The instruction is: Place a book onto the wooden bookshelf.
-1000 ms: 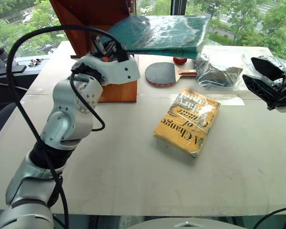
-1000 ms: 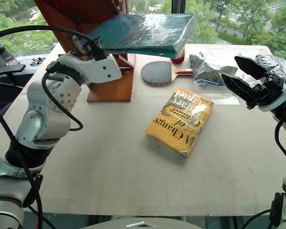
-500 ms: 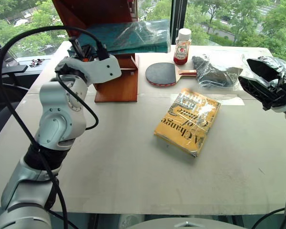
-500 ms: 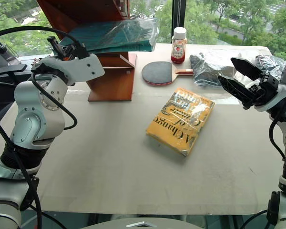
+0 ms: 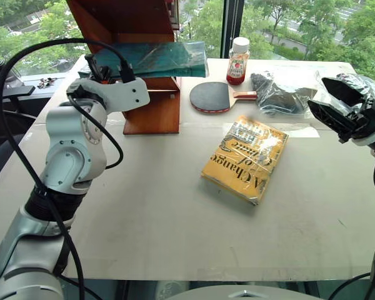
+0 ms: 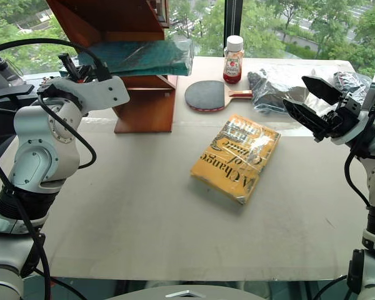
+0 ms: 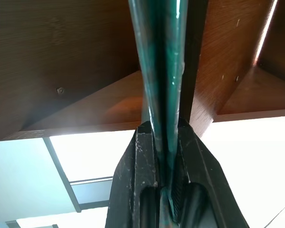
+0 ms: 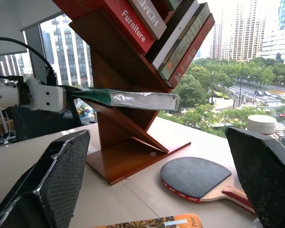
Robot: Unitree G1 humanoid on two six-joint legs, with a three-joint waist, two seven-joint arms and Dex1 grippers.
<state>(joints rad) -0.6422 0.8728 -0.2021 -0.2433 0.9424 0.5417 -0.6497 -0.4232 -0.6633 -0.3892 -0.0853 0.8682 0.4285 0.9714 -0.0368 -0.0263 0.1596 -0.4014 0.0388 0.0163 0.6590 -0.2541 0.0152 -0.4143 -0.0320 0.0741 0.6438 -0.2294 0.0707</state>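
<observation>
We see left tool (image 7: pixel 167 142) pinching teal book (image 5: pixel 151 59), held flat, level, in front of wooden bookshelf (image 5: pixel 151 112) bay, above base. Right tool (image 6: pixel 314 105) spread, empty, over desk (image 5: pixel 175 219). Risk: release here, book falls; unsupported by shelf.

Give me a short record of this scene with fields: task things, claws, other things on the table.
book: teal book, held flat and level in front of the bookshelf's lower opening, not yet released
left claw: left claw shut on the book's edge
right claw: right claw open, empty, apart from the shelf
table: table holds a yellow book lying flat, a paddle, a bottle, a dark bag
shelf, upper part: other books leaning
</observation>
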